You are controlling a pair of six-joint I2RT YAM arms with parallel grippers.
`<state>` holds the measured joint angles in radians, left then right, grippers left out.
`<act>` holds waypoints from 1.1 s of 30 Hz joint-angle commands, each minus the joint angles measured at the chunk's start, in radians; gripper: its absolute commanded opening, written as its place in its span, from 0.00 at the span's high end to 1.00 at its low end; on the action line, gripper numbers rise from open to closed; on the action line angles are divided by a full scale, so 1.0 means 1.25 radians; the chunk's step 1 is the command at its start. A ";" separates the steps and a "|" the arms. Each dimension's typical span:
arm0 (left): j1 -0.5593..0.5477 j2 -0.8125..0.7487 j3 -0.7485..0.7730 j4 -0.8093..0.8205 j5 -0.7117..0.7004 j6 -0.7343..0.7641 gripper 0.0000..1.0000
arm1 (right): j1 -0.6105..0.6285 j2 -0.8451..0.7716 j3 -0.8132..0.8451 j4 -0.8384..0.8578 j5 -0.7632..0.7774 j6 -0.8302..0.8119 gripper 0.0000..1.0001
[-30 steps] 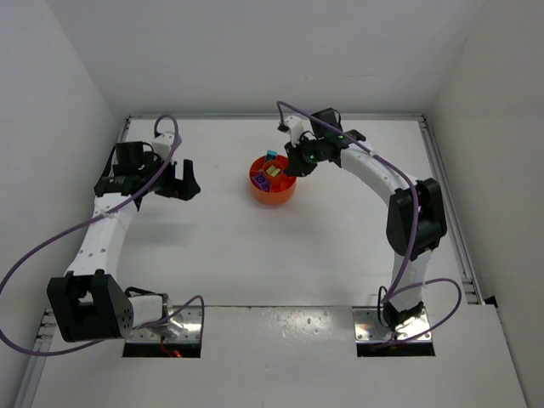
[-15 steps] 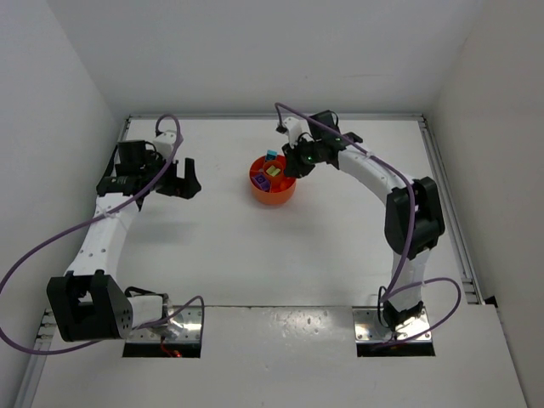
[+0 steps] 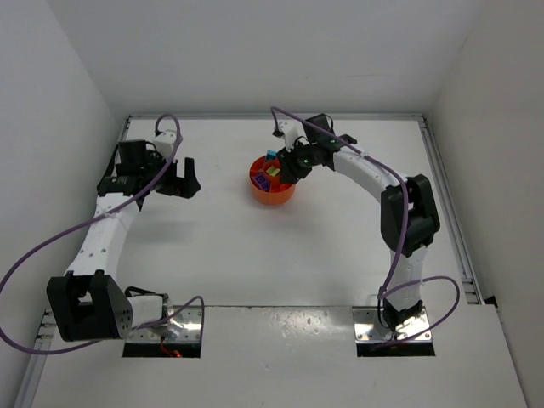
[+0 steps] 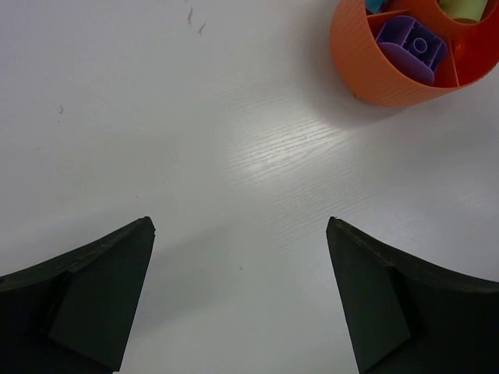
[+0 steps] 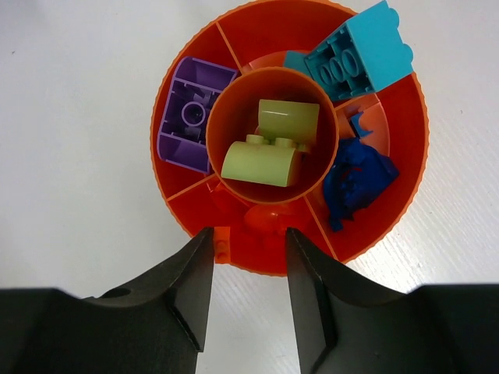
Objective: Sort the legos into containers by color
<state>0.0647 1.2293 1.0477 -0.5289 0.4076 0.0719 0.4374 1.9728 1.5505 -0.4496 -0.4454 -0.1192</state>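
The orange dish (image 5: 161, 167) sits right under my right gripper (image 5: 249, 234), whose jaws stand apart above its near compartment. A small orange brick (image 5: 224, 245) lies against the inner face of the left finger, touching only that finger. Other orange pieces (image 5: 273, 222) rest in that compartment. Two lime green bricks (image 5: 265, 156) fill the centre cup, a purple brick (image 5: 187, 117) the left compartment, a cyan brick (image 5: 362, 51) the far right one, blue bricks (image 5: 355, 179) the right one. My left gripper (image 4: 240, 222) is open over bare table, left of the dish (image 4: 374, 70).
In the top view the dish (image 3: 272, 192) stands mid-table toward the back, with the right gripper (image 3: 289, 172) over it and the left gripper (image 3: 183, 180) well to its left. White walls enclose the table on three sides. Purple cables trail from both arms.
My right gripper has shifted slightly left over the dish and its jaws have opened. The left arm has not moved.
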 commanded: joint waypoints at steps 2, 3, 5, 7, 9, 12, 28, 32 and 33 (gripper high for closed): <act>-0.009 -0.009 0.020 0.023 -0.011 -0.007 0.01 | 0.007 -0.028 0.033 0.023 0.007 0.012 0.58; -0.009 -0.009 0.020 0.023 -0.011 -0.007 0.01 | 0.007 -0.036 0.025 0.032 0.007 0.012 0.58; -0.016 -0.009 0.027 0.016 -0.011 -0.007 0.01 | 0.007 -0.043 0.025 0.032 0.007 0.012 0.58; -0.016 -0.016 0.027 0.016 -0.021 -0.007 0.01 | 0.007 -0.043 0.016 0.039 0.007 0.012 0.58; -0.016 -0.016 0.027 0.016 -0.028 -0.007 0.01 | 0.007 -0.043 0.016 0.039 0.014 0.012 0.58; -0.016 -0.016 0.027 0.008 -0.028 -0.007 0.01 | 0.007 -0.043 0.016 0.047 0.014 0.019 0.59; -0.016 -0.016 0.027 0.008 -0.028 0.000 0.01 | 0.007 -0.036 0.031 0.054 0.032 0.051 0.71; -0.024 -0.016 0.027 0.008 -0.016 0.000 0.01 | 0.007 -0.036 0.031 0.047 0.032 0.051 0.69; -0.024 -0.016 0.027 0.008 -0.007 0.000 0.01 | 0.007 -0.045 0.031 0.038 0.032 0.058 0.67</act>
<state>0.0471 1.2293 1.0477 -0.5304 0.3779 0.0704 0.4412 1.9724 1.5513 -0.4210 -0.4042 -0.0639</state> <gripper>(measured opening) 0.989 0.322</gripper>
